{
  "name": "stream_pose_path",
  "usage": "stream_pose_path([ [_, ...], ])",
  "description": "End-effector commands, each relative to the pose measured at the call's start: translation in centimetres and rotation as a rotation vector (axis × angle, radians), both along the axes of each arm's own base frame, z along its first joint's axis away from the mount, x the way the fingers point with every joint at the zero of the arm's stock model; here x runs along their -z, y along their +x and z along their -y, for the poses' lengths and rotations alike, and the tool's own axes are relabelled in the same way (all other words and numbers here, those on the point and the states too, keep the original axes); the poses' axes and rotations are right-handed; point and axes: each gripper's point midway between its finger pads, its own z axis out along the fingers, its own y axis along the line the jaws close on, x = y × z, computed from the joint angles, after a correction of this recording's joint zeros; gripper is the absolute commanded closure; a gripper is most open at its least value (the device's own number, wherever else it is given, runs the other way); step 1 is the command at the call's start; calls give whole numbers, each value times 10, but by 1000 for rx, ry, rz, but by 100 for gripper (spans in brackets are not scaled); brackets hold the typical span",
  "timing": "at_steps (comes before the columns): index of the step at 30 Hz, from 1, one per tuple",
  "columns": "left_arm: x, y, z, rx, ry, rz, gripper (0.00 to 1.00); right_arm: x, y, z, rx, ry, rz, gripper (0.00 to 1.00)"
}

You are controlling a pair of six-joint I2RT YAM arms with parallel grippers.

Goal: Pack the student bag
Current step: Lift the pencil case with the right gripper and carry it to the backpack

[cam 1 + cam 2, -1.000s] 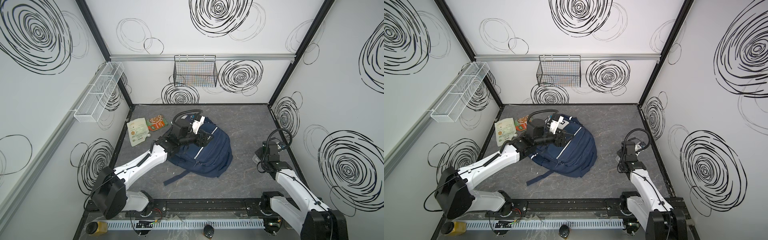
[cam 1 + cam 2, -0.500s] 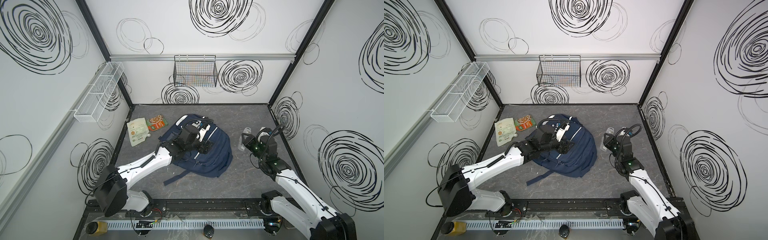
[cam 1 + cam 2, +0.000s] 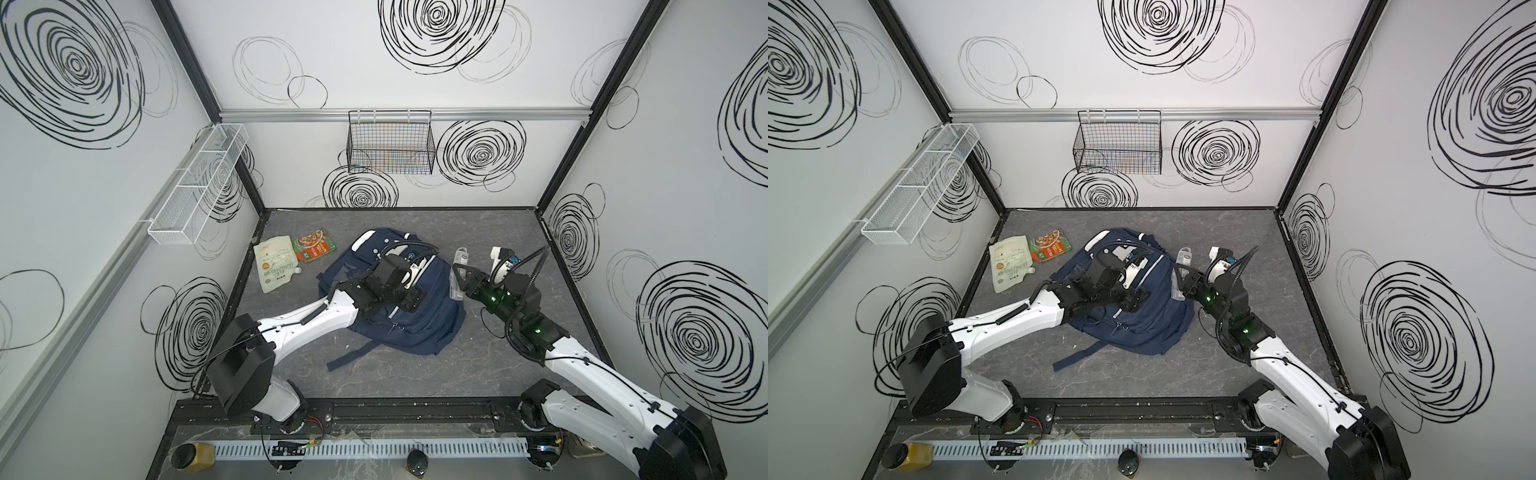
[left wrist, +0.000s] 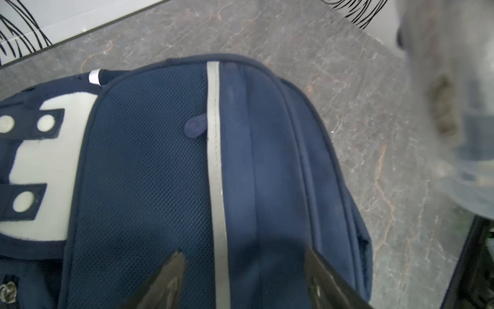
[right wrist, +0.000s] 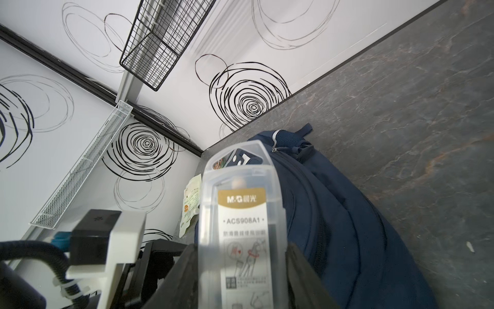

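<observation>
The student bag (image 3: 419,328) (image 3: 1150,328), navy with white stripes, lies flat mid-floor in both top views. My left gripper (image 3: 411,301) (image 3: 1136,301) hovers over its middle. In the left wrist view that gripper (image 4: 243,256) is open, its fingers astride a white stripe on the bag (image 4: 149,174), with nothing held. My right gripper (image 3: 459,282) (image 3: 1181,282) is just off the bag's right edge, shut on a clear plastic case (image 3: 462,255) (image 3: 1183,255). In the right wrist view the labelled case (image 5: 240,208) stands between the jaws of the right gripper (image 5: 242,251), with the bag (image 5: 347,227) behind it.
A white pouch (image 3: 276,266) and an orange-green food packet (image 3: 312,249) lie on the floor left of the bag. A black wire basket (image 3: 390,145) hangs on the back wall, a white mesh shelf (image 3: 199,183) on the left wall. A bag strap (image 3: 353,357) trails toward the front.
My right arm has swung in from the right wall with the clear case, up to the bag's right edge. My left gripper has stayed over the bag's middle.
</observation>
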Motion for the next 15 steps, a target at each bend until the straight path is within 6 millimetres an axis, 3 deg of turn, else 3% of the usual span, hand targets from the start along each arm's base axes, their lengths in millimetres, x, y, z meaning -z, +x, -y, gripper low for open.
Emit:
stream_pose_path([
  [1, -13, 9, 5, -14, -8, 61, 28, -27, 4, 2, 25, 12, 70, 77],
  [8, -25, -6, 19, 26, -47, 132, 22, -36, 2, 11, 59, -26, 102, 77],
  [15, 1, -2, 14, -1, 122, 144, 22, -34, 2, 9, 52, -27, 97, 78],
])
